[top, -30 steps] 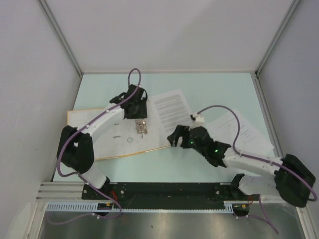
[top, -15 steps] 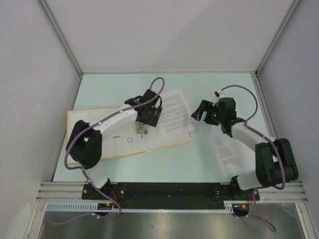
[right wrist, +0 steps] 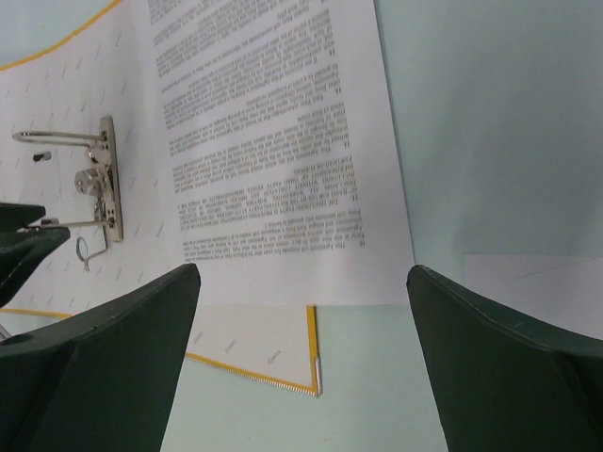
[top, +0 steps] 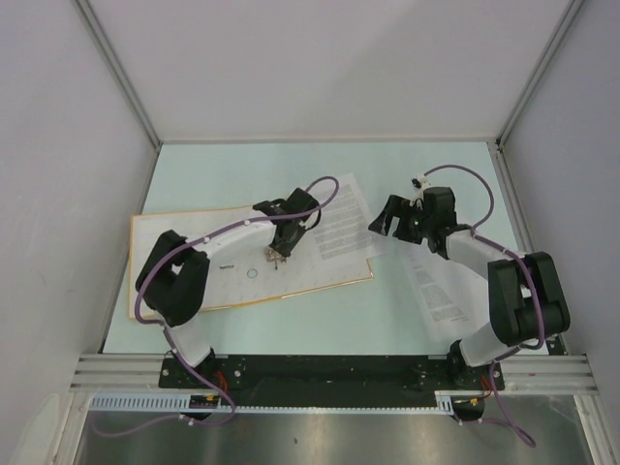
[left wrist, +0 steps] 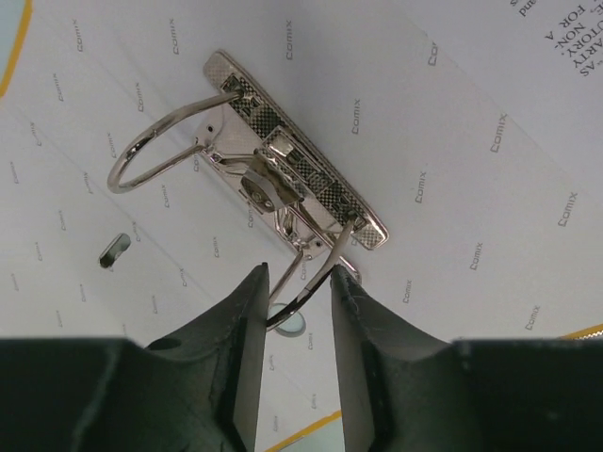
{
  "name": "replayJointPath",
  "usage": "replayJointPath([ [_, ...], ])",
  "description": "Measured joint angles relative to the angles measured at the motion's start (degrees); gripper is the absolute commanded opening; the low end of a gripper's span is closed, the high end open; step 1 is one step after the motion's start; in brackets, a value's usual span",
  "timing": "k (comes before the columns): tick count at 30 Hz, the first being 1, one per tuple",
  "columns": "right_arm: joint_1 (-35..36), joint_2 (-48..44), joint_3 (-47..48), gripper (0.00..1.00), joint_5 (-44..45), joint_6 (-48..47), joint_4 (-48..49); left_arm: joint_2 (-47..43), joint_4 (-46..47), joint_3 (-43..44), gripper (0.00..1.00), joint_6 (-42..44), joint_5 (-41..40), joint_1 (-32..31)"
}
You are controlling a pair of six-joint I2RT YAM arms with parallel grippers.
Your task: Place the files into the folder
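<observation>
Start at the left: the folder point(top: 232, 286) lies open and flat, cream inside up, its left cover near the side wall point(top: 58, 213), so you have little room on that side. Your left gripper point(left wrist: 297, 273) is down on the ring mechanism point(left wrist: 292, 169). Its jaws are narrowed to a slim gap around the nearer ring point(left wrist: 283, 313); I cannot tell whether they actually pinch the wire.

You look to be at the step of working the rings open, since no paper is threaded on them. The next move calls for a firm hold on that ring or its lever and a short pull that doesn't drag the folder.

Just right of the mechanism, one sheet point(top: 334, 218) rests on the right-hand cover, overhanging its right edge and apart from the rings. Beyond it your right gripper point(right wrist: 303, 278) hovers spread wide, holding nothing. The rest of the files point(top: 441, 295) lie on the table point(top: 320, 325) beneath the right arm, well apart from the folder. Between folder and loose sheets is bare table for sliding paper; the right wall is close behind.
</observation>
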Motion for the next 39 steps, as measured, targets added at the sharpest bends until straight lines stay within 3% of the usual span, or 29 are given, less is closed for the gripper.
replayJointPath([
  [4, -0.4, 3.9, 4.1, 0.97, -0.2, -0.8, -0.8, -2.5, 1.3, -3.2, 0.23, 1.7, -0.7, -1.2],
  [8, -0.2, 9.8, 9.4, 0.93, 0.0, -2.4, -2.6, -6.1, 1.0, -6.5, 0.25, 2.0, -0.7, -1.6],
  [10, 0.4, 12.2, 10.7, 0.93, 0.1, -3.3, -3.7, -7.8, 0.1, -7.4, 0.34, 1.9, -0.8, -1.8],
  [11, 0.7, 12.9, 10.9, 0.91, 0.1, -3.6, -4.1, -8.8, -0.2, -7.7, 0.44, 1.8, -0.8, -1.8],
  [12, 0.9, 13.4, 10.9, 0.91, 0.1, -3.7, -4.4, -9.6, -0.3, -7.9, 0.61, 1.7, -0.8, -1.8],
  [13, 1.0, 13.9, 10.9, 0.91, 0.0, -4.0, -4.9, -10.6, -0.5, -8.0, 0.65, 1.3, -0.8, -1.8],
  [20, 3.3, 14.7, 11.5, 0.91, 0.1, -4.5, -6.1, -13.3, -3.5, -4.2, 0.74, -3.8, 2.3, -1.9],
  [25, 4.4, 14.7, 11.9, 0.92, 3.3, -0.2, -7.1, -12.1, -2.3, 6.2, 0.70, -10.4, 7.0, -1.9],
  [30, 4.4, 14.6, 11.3, 0.90, 6.3, 10.2, -5.5, -2.7, 2.8, 16.3, 0.59, -20.2, 8.0, -1.9],
  [32, 4.3, 14.5, 9.9, 0.84, 6.3, 15.1, -2.8, 2.7, 4.8, 18.2, 0.50, -24.1, 8.1, -1.9],
  [39, 4.1, 14.7, 3.8, 0.72, 5.7, 29.4, 8.7, 18.0, 6.8, 19.2, 0.34, -32.1, 9.9, -0.6],
])
